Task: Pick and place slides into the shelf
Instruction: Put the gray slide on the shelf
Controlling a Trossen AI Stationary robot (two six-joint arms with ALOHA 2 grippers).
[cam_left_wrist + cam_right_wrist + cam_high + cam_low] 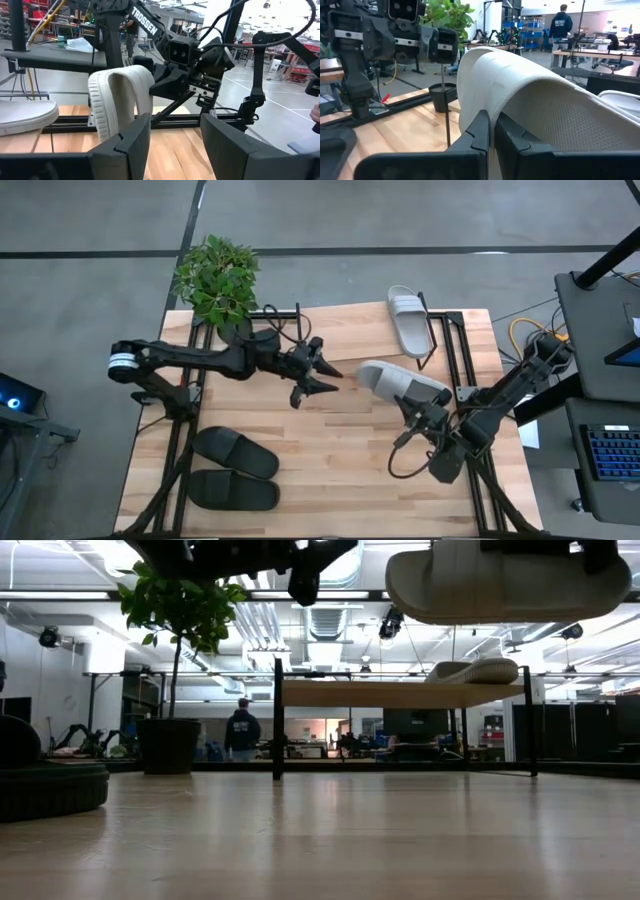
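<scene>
Black slides point(235, 468): both on the tabletop point(330, 480) at front-left, side by side, long axes running roughly left-right, tilted slightly. Untouched.

Left gripper point(318, 375): hovers mid-table just in front of the shelf point(350, 330), fingers apart, nothing between them. It points right, at the airborne slide, tips close to it but not touching as far as I can tell.

Held grey-white slide point(400, 380): lifted off the table, just in front of the shelf. Long axis left-right in the high view, slightly diagonal. Toe vs heel end: can't tell.

Right gripper point(492, 135): clenched on that slide's strap, pinching the strap edge.

Placed grey-white slide point(408, 320): already on the shelf, right half, long axis front-to-back, so roughly square to the held one.

Risks, my read:
- Thin pinch on the strap edge only, so the slide could swing or peel out during the move.
- Held slide needs about a quarter turn to match the placed one; skip that and it hogs shelf width meant for four.
- Left gripper sits close, so a leftward swing could clip it.
- Landing near the placed slide could nudge it.
</scene>
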